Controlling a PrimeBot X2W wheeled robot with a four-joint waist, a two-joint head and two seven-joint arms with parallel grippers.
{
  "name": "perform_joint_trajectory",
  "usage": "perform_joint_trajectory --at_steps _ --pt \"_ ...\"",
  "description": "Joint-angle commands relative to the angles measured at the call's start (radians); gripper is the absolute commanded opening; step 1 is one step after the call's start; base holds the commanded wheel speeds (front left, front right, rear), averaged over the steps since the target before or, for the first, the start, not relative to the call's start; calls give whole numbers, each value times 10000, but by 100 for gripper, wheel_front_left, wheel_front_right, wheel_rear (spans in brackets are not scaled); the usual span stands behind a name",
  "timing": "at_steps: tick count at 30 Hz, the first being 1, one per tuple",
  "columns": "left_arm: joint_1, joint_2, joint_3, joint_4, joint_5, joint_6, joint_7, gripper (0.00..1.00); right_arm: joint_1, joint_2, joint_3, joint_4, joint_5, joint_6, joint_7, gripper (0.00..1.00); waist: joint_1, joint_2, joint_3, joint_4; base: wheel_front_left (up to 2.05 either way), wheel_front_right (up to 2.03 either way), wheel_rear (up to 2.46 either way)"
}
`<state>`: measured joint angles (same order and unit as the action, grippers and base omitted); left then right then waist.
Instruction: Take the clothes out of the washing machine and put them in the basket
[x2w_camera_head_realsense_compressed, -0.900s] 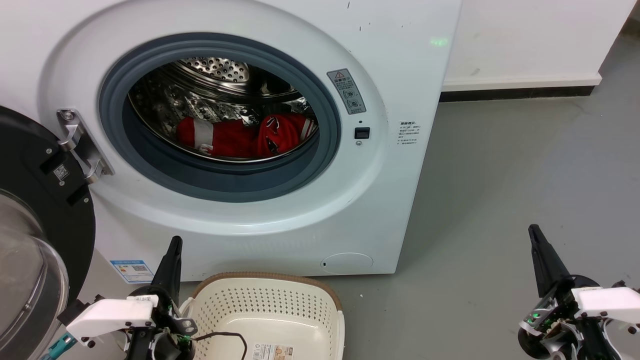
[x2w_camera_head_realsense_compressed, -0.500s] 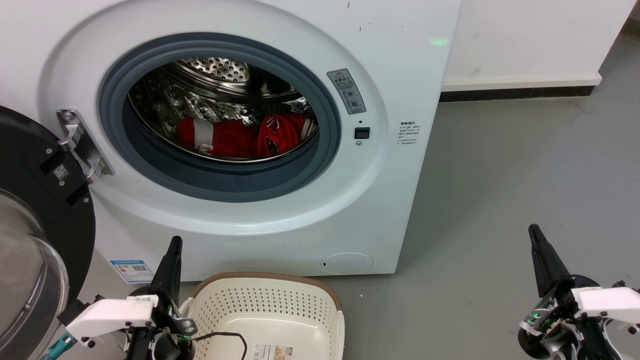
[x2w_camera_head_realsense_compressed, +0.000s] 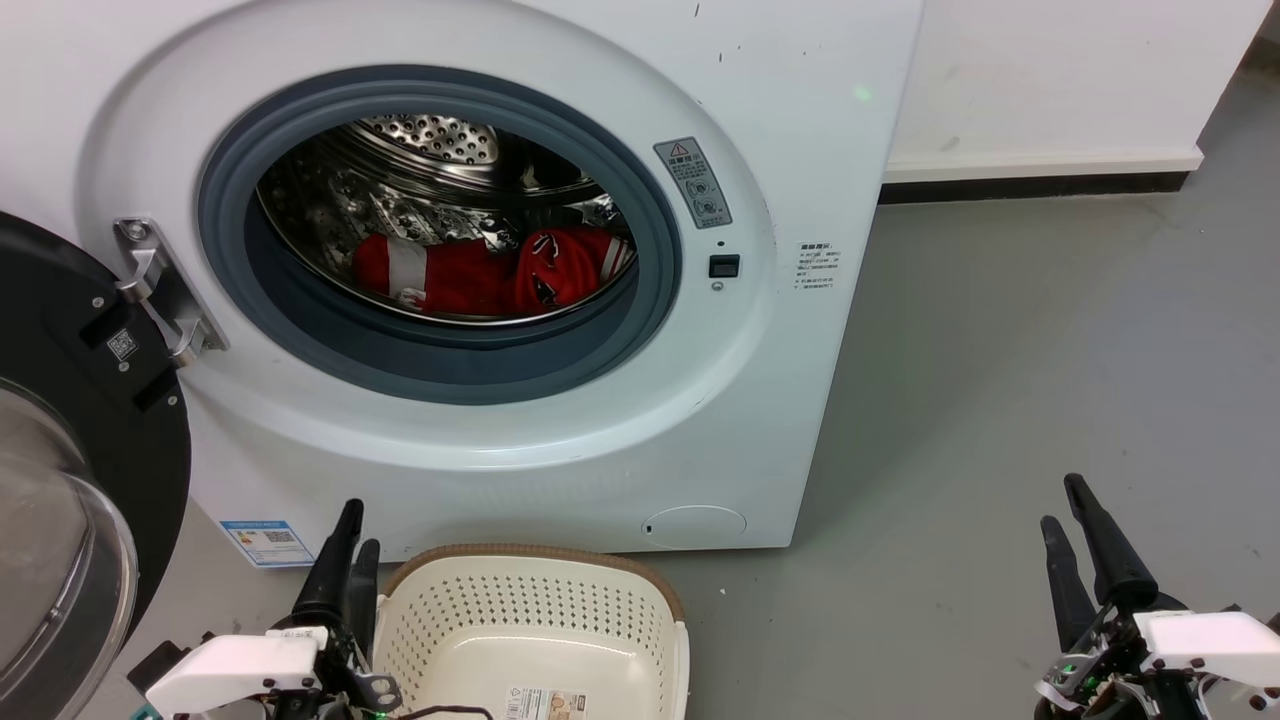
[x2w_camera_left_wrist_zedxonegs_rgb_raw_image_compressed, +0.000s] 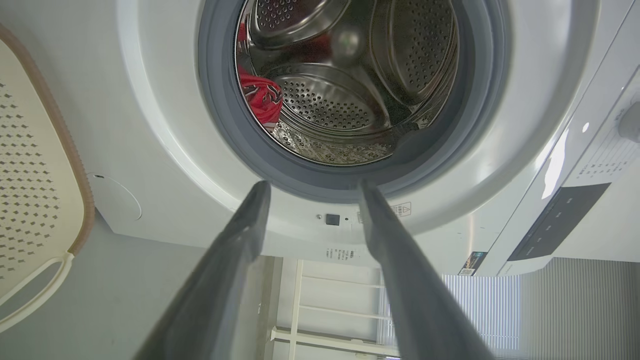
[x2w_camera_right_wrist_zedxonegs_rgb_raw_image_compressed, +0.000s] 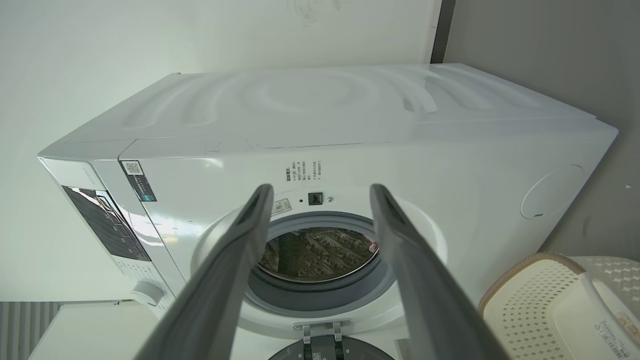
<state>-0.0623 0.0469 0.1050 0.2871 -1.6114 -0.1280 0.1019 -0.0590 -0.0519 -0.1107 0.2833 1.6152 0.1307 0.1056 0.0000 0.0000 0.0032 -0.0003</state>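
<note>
Lying low in the steel drum of the washing machine, the clothes are a red heap with white stripes, behind the grey porthole rim. You have the door swung open at the left. The basket sits on the grey floor just before the machine. Your left gripper hovers just beside the basket's left rim, jaws apart; your right gripper hangs well off to the right above the floor, jaws apart too.
</note>
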Motion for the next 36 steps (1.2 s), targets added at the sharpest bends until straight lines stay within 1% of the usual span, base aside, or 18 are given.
perform_joint_trajectory --at_steps 1,6,11,17,25,30,31,32,36 --pt "-158 11 -22 -273 98 -9 -117 100 -163 -3 37 -258 -72 2 -123 100 0 0 1 -5 0 0 0" --pt "-64 13 -38 -413 298 -11 -366 100 -92 -2 57 -352 -269 2 -374 100 0 0 4 -16 0 0 0" --pt "-9 15 161 -408 781 -12 -602 100 -53 0 17 -378 -683 2 -611 100 0 0 7 -30 0 0 0" --pt "21 18 371 -679 1534 -14 -867 100 -62 1 -243 -413 -1754 2 -880 100 0 0 19 -53 0 0 0" --pt "-47 22 1160 -1129 2993 10 -1194 100 -141 2 -508 -823 -3670 2 -1211 100 0 0 50 -85 0 0 0" --pt "-113 23 1416 -1722 3964 329 -1384 100 -211 2 -708 -1381 -5346 2 -1405 100 0 0 82 -102 0 0 0" --pt "-113 23 1416 -1722 3964 329 -1384 100 -211 2 -708 -1381 -5346 2 -1405 100 0 0 82 -102 0 0 0" --pt "-91 24 1393 -1977 4378 478 -1458 100 -231 3 -697 -1669 -6087 1 -1476 100 0 0 97 -105 0 0 0" --pt "53 25 1120 -2364 5230 828 -1605 100 -200 3 -483 -2235 -7426 1 -1622 100 0 0 117 -109 0 0 0"
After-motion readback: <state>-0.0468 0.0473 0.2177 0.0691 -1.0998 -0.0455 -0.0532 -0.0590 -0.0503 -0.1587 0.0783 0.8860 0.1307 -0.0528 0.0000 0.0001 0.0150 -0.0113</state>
